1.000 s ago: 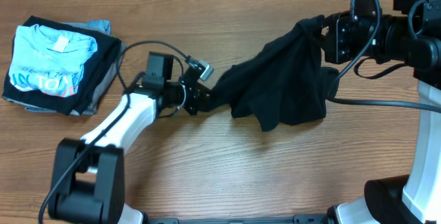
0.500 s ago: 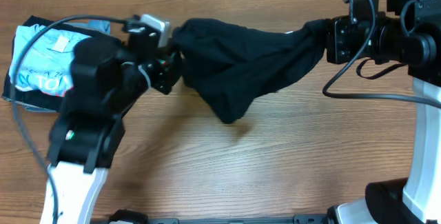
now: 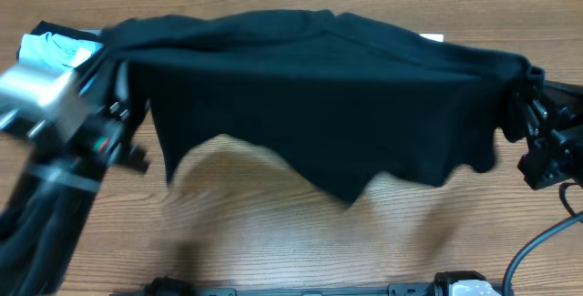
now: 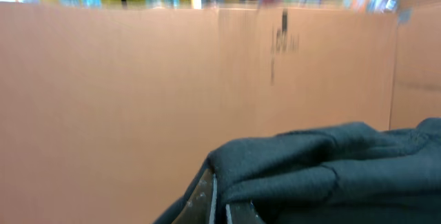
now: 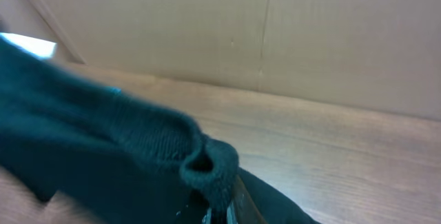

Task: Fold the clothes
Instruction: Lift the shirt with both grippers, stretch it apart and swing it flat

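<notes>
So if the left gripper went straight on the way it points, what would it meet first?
Beyond the garment that the left gripper holds, the cardboard wall looks first in line, though how far off it is remains unclear.
</notes>
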You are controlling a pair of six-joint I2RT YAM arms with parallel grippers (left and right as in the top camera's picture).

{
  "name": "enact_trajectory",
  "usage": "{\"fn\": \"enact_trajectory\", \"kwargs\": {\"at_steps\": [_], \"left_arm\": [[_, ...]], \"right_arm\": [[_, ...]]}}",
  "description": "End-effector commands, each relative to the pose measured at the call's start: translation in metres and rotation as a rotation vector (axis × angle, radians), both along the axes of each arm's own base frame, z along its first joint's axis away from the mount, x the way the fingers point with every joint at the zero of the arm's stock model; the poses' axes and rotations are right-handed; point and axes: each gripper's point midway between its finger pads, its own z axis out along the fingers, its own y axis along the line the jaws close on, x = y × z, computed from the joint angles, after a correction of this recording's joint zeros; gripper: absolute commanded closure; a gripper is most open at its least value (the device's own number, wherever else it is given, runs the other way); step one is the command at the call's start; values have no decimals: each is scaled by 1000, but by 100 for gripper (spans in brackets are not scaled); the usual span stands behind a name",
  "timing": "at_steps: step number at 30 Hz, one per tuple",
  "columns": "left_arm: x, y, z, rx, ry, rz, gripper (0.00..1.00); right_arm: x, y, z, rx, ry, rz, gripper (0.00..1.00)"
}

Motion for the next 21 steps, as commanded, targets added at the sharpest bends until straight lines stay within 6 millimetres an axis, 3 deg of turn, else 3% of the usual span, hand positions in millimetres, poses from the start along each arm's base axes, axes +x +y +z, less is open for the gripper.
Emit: {"fn": "enact_trajectory", "kwargs": {"at_steps": [1,9,17,21], "left_arm": [[-32,12,34,-41,-73,25,96],[-77,13,48,-34,-84,-19,96],[-108,11,37,-54,-7,-79,96],[-104,6,27,-60,39,-104,96]], "right_arm": [[-5,-7,6,-6,-31,-37,96],[-34,-8,15,-3,-85,-38,96],[-74,-9,28,49,-140,-55,96],[-80,-10,34,70,-163,-61,96]]}}
